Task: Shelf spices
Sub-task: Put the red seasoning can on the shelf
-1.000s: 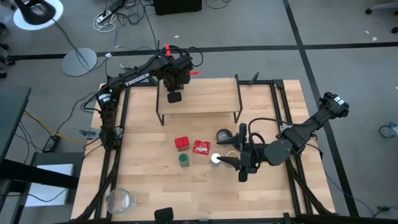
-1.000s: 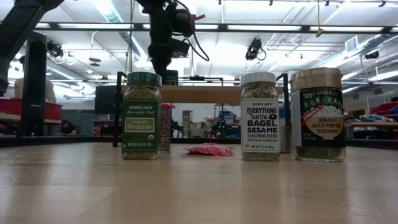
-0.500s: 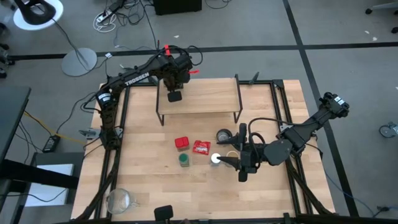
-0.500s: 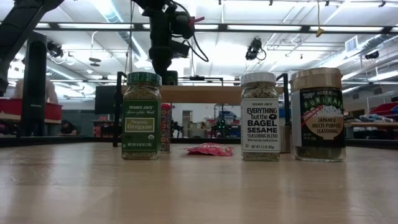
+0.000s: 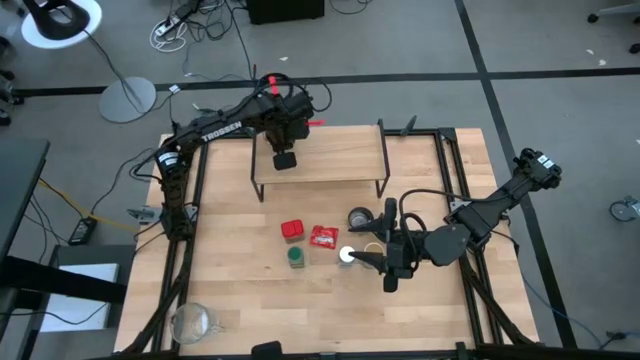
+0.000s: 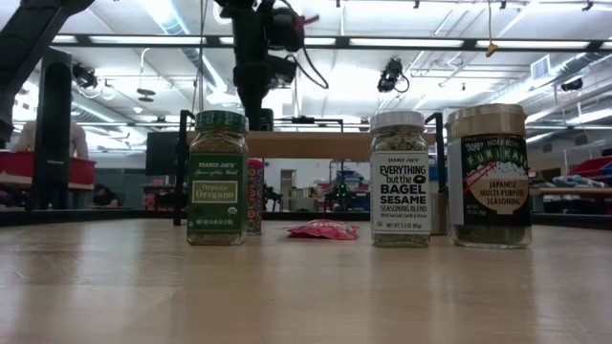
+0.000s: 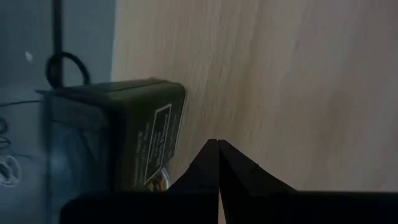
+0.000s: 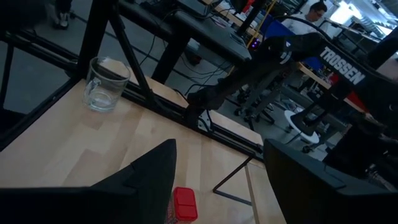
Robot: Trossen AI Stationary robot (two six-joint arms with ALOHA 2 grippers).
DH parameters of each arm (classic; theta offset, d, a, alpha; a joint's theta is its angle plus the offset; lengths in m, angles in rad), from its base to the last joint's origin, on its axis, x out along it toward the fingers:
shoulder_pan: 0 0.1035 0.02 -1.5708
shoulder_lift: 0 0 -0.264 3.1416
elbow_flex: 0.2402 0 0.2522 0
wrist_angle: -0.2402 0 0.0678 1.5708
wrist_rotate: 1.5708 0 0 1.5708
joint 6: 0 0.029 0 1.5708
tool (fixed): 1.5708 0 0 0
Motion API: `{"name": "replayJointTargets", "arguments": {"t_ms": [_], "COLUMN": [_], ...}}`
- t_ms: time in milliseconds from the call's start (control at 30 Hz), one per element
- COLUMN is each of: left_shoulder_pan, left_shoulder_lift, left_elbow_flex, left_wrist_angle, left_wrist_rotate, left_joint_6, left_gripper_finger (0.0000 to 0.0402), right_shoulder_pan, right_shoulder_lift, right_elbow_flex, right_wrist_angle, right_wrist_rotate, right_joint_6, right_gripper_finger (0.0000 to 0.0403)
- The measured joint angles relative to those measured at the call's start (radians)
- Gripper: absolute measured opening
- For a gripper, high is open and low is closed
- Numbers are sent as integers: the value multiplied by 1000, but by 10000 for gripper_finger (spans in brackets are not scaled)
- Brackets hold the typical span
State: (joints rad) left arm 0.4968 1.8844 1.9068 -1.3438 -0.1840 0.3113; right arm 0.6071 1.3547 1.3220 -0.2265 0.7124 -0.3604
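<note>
- Robotics lab or workshop, open-plan.
- Grey floor [image 5: 560, 60] marked with dark tape lines; loose cables [image 5: 190, 25] trail across it.
- Exposed ceiling ducts [image 6: 574, 67], strip lights.
- Workbenches with gear beyond the table; seated person [image 8: 314, 11] at one.

Bright overhead light, blurry wrist views

You've a flat red packet [image 5: 323, 237] between the jars, a glass mug [image 5: 190, 322] at the table's near-left corner, and a white stool [image 5: 62, 20] on the floor beyond.
</note>
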Motion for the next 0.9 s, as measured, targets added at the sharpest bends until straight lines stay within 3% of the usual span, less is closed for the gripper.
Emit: {"name": "replayJointTargets", "arguments": {"t_ms": [233, 467, 633, 767, 900], "left_shoulder_pan": [-46, -123, -236, -366, -484], "left_shoulder_lift": [-127, -406, -571, -700, -829], "left_elbow_flex": [0, 2, -14, -170, -471], "left_wrist_angle": [92, 277, 309, 355, 477], "left_wrist_rotate": [-22, -23, -40, -147, -216], "left_joint_6": [-56, -147, -201, -271, -378], "left_gripper_finger": [4, 4, 4, 4, 4], "right_shoulder_pan": [-2, -2, -2, -2, -2], "right_shoulder_lift": [0, 0, 0, 0, 0], "right_elbow_flex": [0, 0, 0, 0, 0], "right_wrist_angle": [10, 8, 8, 8, 8], "right_wrist_rotate": [0, 0, 0, 0, 0], "right_joint_6": [-1, -1, -1, 0, 9], "right_gripper_finger": [240, 240, 240, 240, 240]}}
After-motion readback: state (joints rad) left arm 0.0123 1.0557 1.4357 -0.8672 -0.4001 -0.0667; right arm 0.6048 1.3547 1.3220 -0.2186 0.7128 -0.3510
